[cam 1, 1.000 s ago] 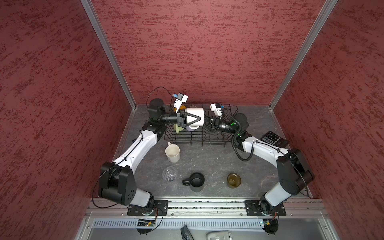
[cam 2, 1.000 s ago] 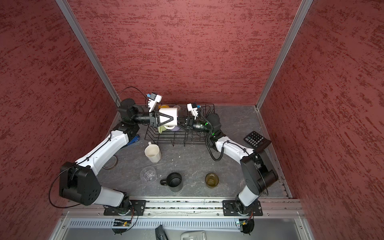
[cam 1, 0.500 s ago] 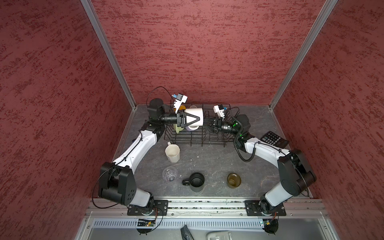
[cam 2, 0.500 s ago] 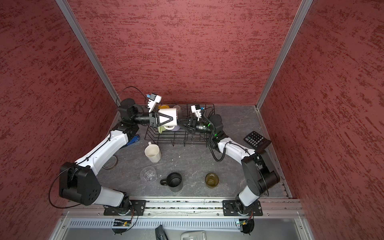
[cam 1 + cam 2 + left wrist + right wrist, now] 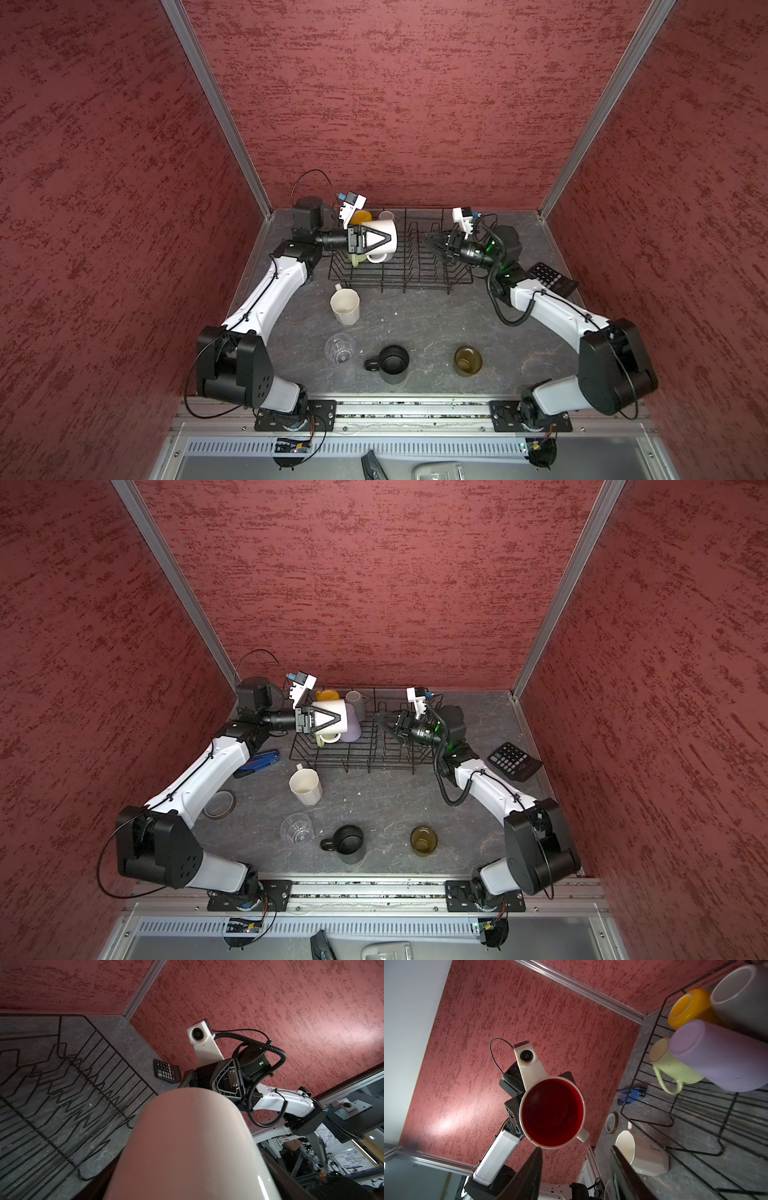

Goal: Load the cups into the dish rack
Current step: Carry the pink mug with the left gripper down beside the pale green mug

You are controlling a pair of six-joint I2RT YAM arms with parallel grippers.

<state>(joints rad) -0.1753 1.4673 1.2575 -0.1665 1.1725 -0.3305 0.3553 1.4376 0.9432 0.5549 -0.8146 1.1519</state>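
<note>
Mug (image 5: 382, 225) in left gripper (image 5: 388, 245), over dish rack (image 5: 415, 268)

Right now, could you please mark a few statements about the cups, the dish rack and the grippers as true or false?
1. The left gripper holds the white red-inside mug on its side above the dish rack. True.
2. The right gripper is shut on the lilac tumbler. False: its jaws stand apart, empty; the lilac tumbler lies in the rack.
3. The black mug sits in the rack. False: it stands on the table, between the clear glass and the olive-brown glass.
4. The yellow mug lies in the rack. True.
5. The white faceted mug stands on the table, outside the rack. True.
</note>
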